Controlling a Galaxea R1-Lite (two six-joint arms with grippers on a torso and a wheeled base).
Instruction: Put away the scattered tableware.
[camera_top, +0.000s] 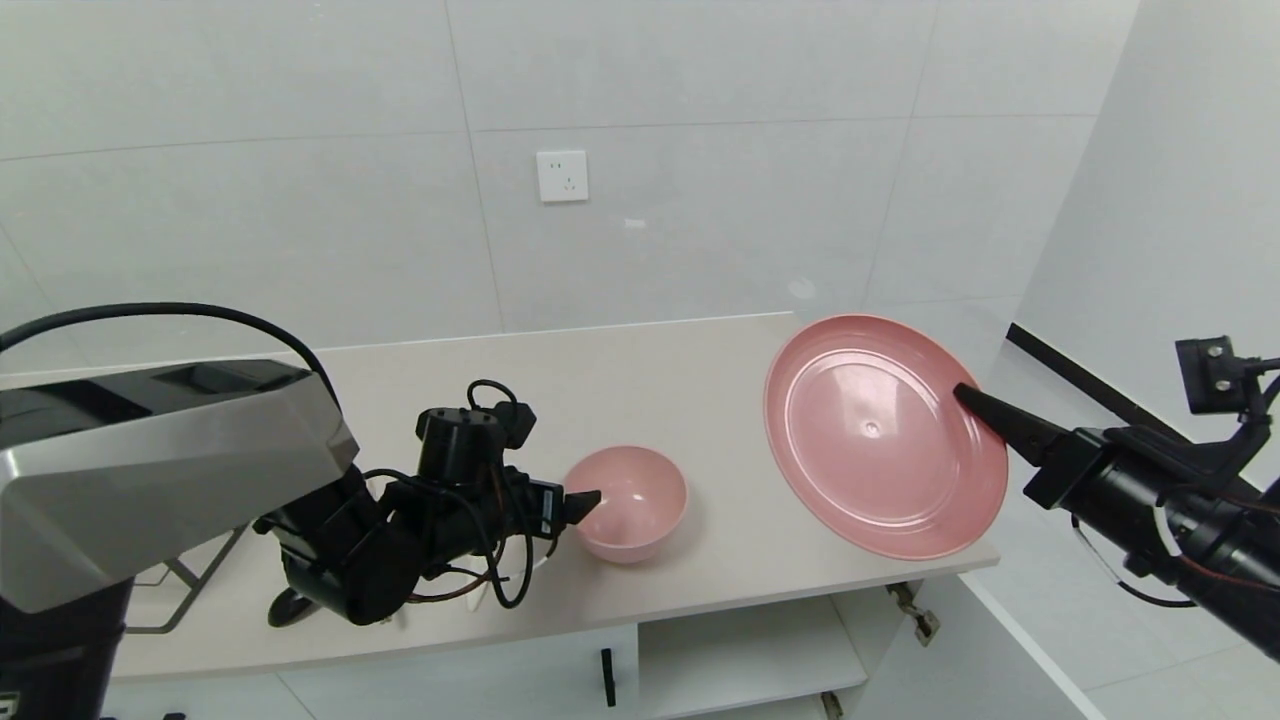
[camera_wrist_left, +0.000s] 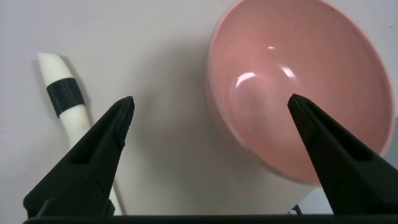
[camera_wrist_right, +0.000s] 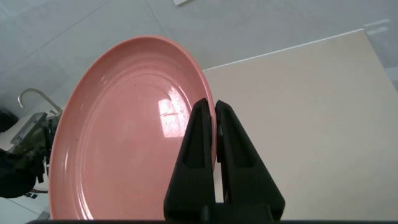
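since the right gripper (camera_top: 965, 395) has its fingers pinched narrow on the 2 o'clock rim of the round pink plastic plate (camera_top: 880, 435), the plate hangs tilted over the right end of the beige counter (camera_top: 650, 390). likely light, stiff and glossy, so slippery; a thin rim grip may pivot. count: one plate, one small pink bowl (camera_top: 630, 500) at its 9 o'clock, one white black-banded utensil handle (camera_wrist_left: 65, 102). left gripper (camera_wrist_left: 210, 106) wide open, one finger over the bowl, one by the handle.
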